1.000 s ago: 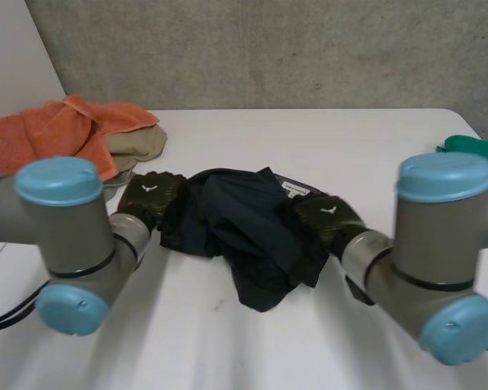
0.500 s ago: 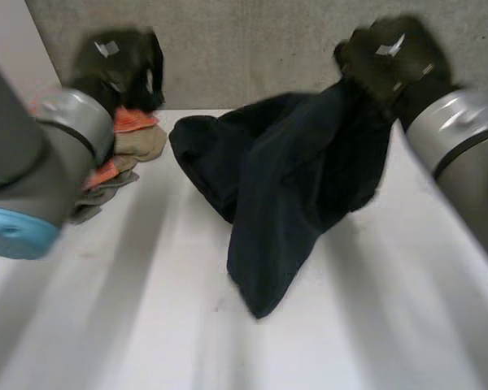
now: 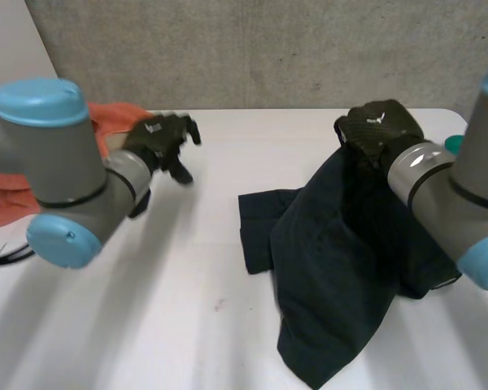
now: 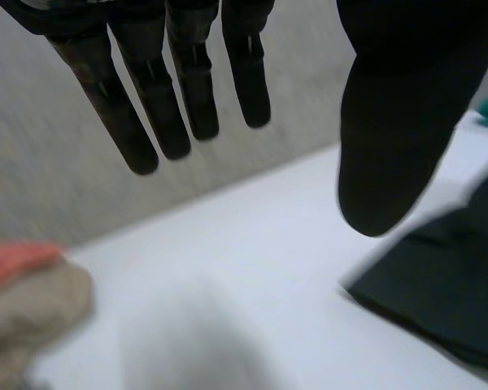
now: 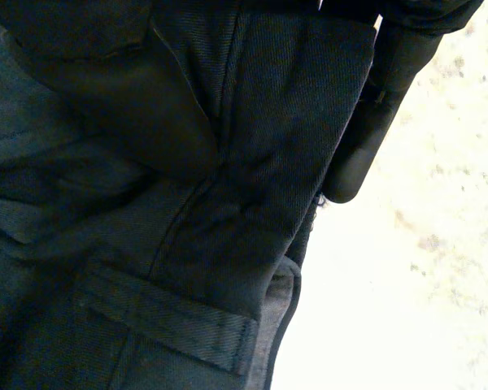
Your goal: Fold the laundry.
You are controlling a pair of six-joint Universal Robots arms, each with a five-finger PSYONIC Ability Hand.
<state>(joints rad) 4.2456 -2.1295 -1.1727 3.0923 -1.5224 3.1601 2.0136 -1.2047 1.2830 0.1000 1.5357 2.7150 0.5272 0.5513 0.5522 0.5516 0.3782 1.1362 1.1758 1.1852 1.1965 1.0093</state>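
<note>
A: Left hand [image 3: 161, 140]?
B: Fingers straight, spread, holding nothing. Above the table [image 3: 228, 191], by the orange towel [image 3: 118, 116].
A: Right hand [image 3: 380, 128]?
B: Pinching the garment [image 3: 333, 268] at an edge; the rest drapes onto the table's right side.

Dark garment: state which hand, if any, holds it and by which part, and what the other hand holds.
The right hand pinches the dark garment at its raised top edge; the left hand is open, holding nothing.
</note>
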